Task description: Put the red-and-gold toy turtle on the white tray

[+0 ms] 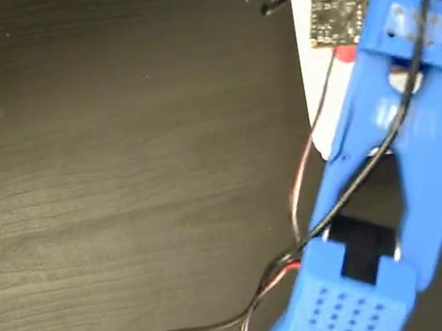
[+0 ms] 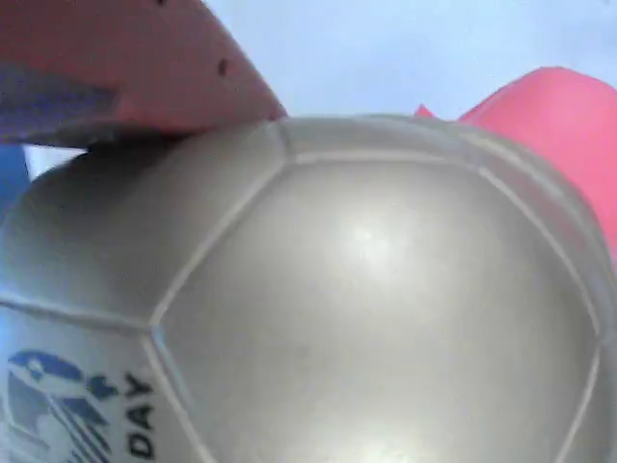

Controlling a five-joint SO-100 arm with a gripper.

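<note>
While your gripper (image 1: pixel 349 20) hangs above the white tray's (image 1: pixel 316 94) left edge, the red-and-gold toy turtle (image 2: pixel 366 309) seems clamped between the jaws; releasing high could bounce it off.

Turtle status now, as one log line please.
turtle: fills wrist view, at gripper | tray: under arm, top right of fixed view | grip: unconfirmed | release: not seen

In the fixed view the tray (image 1: pixel 318 111) lies at the upper right of the table (image 1: pixel 125 187), and the arm (image 1: pixel 401 157) reaches over it from the lower right. In the wrist view the turtle (image 2: pixel 366 309) sits just below the camera, with the tray (image 2: pixel 386 48) behind it.
</note>
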